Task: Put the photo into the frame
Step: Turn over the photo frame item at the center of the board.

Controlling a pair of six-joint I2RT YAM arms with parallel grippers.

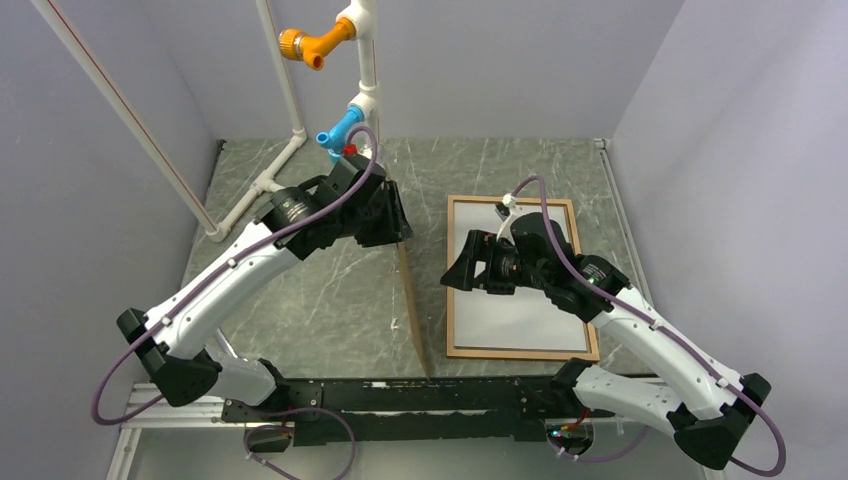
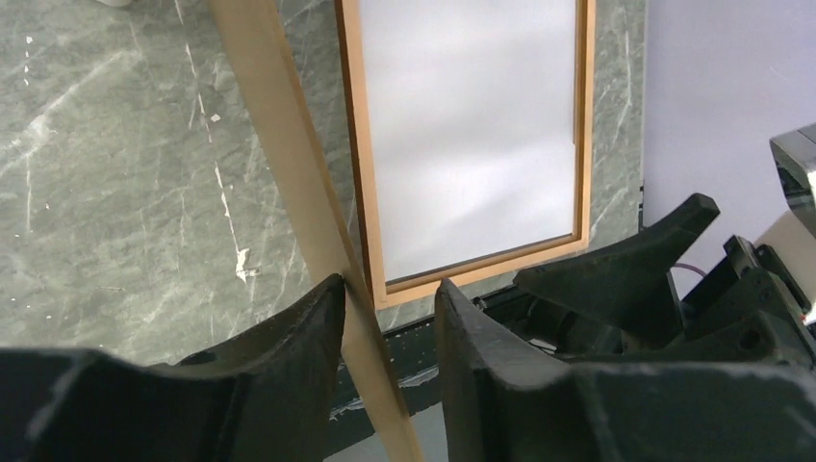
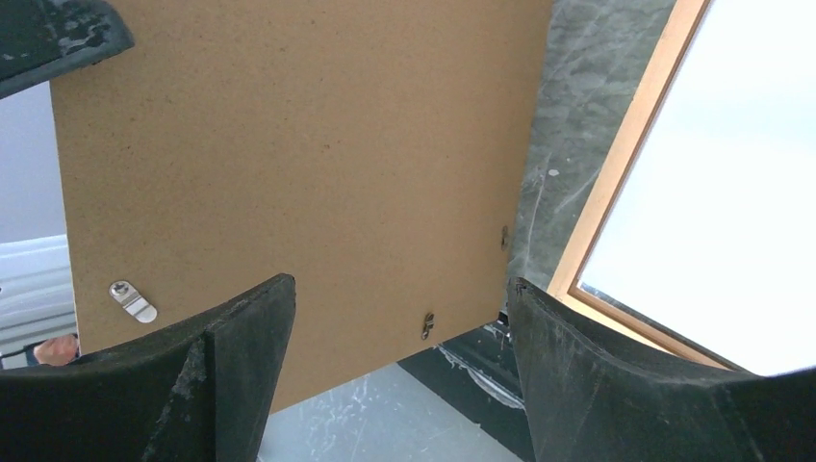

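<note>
- While the frame [image 1: 520, 353] lay flat on the green marbled table [image 1: 330, 290], right of centre, a white sheet filled its opening; I judged this to be the photo [image 1: 515, 322] lying face down, its printed side hidden
- As a glossy print, the photo would likely be light, thin and bendy, and easy to crease or smudge; pressing gently on the white back or nudging an edge looked safer than pinching it
- With its glass pane, the frame was judged stiff but breakable, and best taken by its wooden rails, never by the middle
- Frame and photo shared one long axis, running from the near edge of the table toward the far wall, with the short sides facing near and far
- The hardboard backing sheet [image 1: 412, 310] stood on edge just left of the frame, roughly parallel to it, and the face carrying small metal turn clips [image 3: 132, 300] was turned toward the right arm
- The left gripper [image 2: 390, 294] straddled the sheet's upper edge with one finger against it and a gap showing at the other, so the jaws were not clamped on it
- The right gripper [image 3: 399, 298] hung over the left part of the frame with its jaws spread wide and nothing between them
</note>
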